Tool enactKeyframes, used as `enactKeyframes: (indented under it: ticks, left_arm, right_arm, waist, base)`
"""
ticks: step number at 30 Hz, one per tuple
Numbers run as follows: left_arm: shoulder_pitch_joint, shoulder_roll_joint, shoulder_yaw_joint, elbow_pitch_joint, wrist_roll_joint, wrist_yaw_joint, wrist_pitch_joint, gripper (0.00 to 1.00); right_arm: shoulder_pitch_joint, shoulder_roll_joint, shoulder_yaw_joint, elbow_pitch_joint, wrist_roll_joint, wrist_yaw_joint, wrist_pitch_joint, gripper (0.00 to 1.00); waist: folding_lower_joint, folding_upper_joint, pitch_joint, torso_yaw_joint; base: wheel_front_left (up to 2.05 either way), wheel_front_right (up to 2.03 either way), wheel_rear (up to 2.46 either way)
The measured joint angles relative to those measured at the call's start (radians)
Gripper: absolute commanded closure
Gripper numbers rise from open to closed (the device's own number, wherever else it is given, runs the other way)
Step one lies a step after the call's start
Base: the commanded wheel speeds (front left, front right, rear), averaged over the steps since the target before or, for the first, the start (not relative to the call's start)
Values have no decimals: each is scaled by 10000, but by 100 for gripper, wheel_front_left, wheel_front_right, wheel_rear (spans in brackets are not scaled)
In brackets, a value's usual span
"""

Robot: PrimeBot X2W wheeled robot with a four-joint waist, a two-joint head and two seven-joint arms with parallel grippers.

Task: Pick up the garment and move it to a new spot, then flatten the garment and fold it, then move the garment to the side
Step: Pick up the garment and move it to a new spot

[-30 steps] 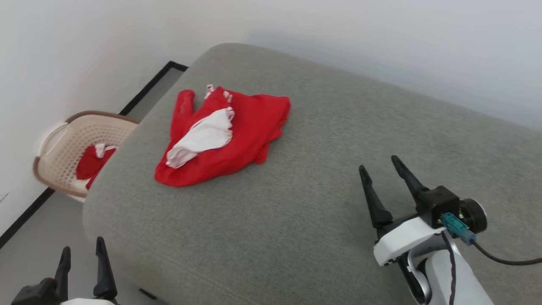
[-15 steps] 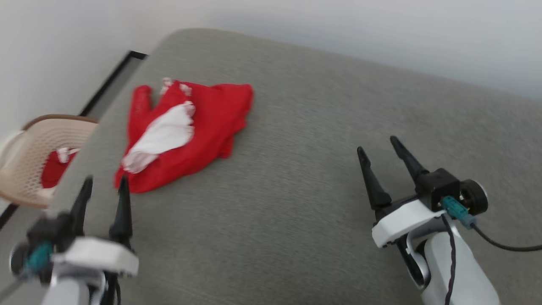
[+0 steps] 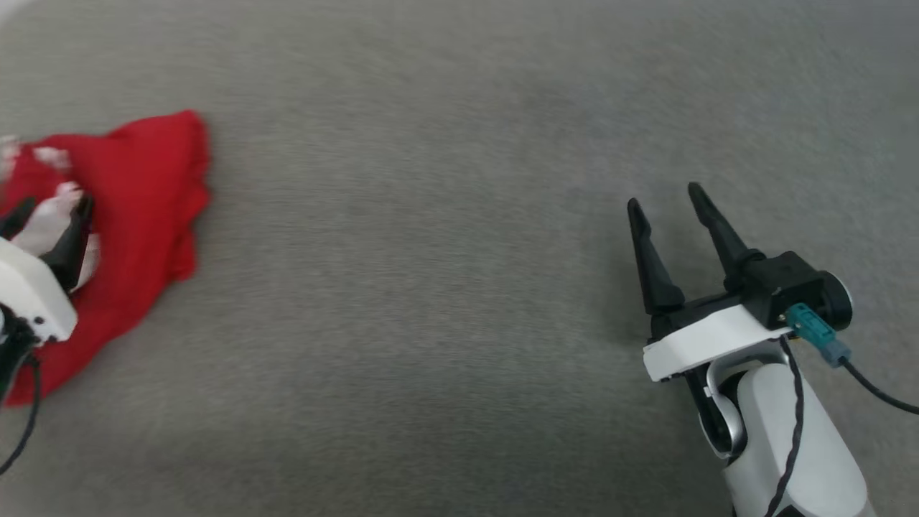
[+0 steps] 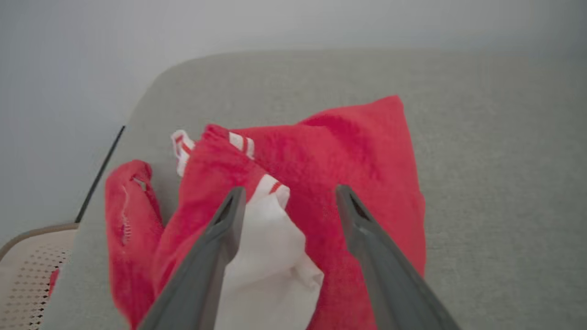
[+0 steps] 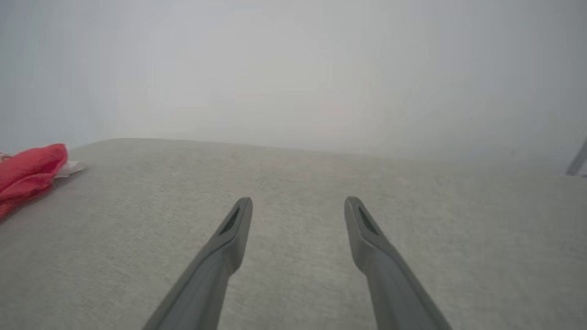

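Observation:
The garment (image 3: 136, 194) is a crumpled red shirt with a white sleeve and striped trim, lying at the left edge of the head view on a grey cushioned surface (image 3: 431, 287). My left gripper (image 3: 47, 215) hovers over its white part, open, with nothing between the fingers. In the left wrist view the garment (image 4: 357, 156) spreads under the open left gripper (image 4: 291, 195), the white sleeve (image 4: 270, 243) between the two fingers. My right gripper (image 3: 668, 205) is open over bare cushion far to the right. The garment (image 5: 27, 172) shows at the left edge of the right wrist view, away from the right gripper (image 5: 298, 204).
A beige perforated laundry basket (image 4: 23, 275) sits beyond the cushion's left end in the left wrist view. A pale wall (image 5: 293, 68) rises behind the cushion. A cable (image 3: 876, 391) trails from the right wrist.
The head camera has swung down and right, so the garment now sits at the picture's left edge. My left gripper has moved across from the cushion's near edge to over the garment. The right gripper stays open.

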Motion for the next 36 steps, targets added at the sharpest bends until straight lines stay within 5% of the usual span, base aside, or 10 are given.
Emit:
enactKeyframes:
  ticks: [8, 14, 15, 17, 30, 36]
  left_arm:
    - [-511, 1624, -1269, 980, -2291, -2, 2608, 0]
    - [-843, 2165, -1804, 1528, -3196, -4, 3827, 0]
    - [-895, 2249, -1887, 1551, -3200, -6, 3804, 11]
    - [-979, 2282, -1965, 1622, -3336, -6, 3613, 100]
    - [-1743, 1718, -3206, 943, -2886, 6, 671, 100]
    - [-2056, 1383, -3720, -1772, -3835, 8, 385, 100]
  right_arm:
    - [-48, -4, 161, -316, 336, -2, 0, 0]
    - [-155, -2, 128, -535, 376, -2, -2, 0]
    - [-154, -4, 100, -554, 374, -2, 0, 0]
    - [-151, 2, 67, -598, 368, -2, 0, 0]
    - [213, 6, 146, -230, 690, -2, 0, 0]
    - [341, 15, 268, -148, 1022, -2, 0, 0]
  waist:
    - [0, 0, 761, -1313]
    - [0, 1, 1271, -1856]
    - [0, 1, 1346, -1910]
    - [0, 2, 1448, -1982]
    - [0, 0, 110, -1537]
    - [0, 0, -574, -1459]
  base:
    - [0, 0, 0]
    - [0, 0, 0]
    - [0, 0, 0]
    - [0, 0, 0]
    - [0, 0, 0]
    - [0, 0, 0]
